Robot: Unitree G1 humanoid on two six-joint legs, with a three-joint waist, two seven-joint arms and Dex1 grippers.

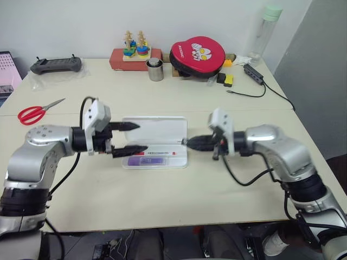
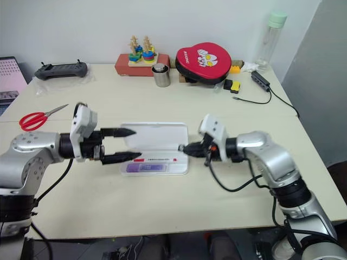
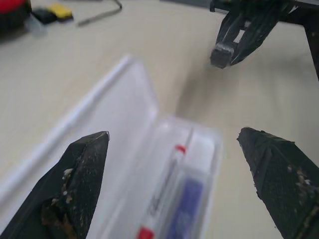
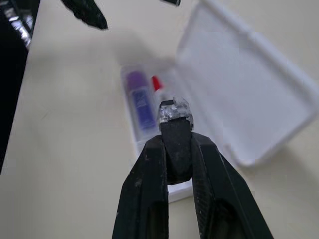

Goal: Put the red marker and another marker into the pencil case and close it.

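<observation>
Bare table surrounds the open pencil case, pincers flanking.

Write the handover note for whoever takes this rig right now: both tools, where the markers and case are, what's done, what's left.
Left tool: open, empty, at the left end of the pencil case.
Right tool: shut, empty, at the case's right end.
Red marker and purple marker: both lying side by side in the case's tray, purple nearer the robot.
Lid: open, lying flat behind the tray.
Done: both markers are in.
Left: swing the lid over the tray and press it shut.
</observation>
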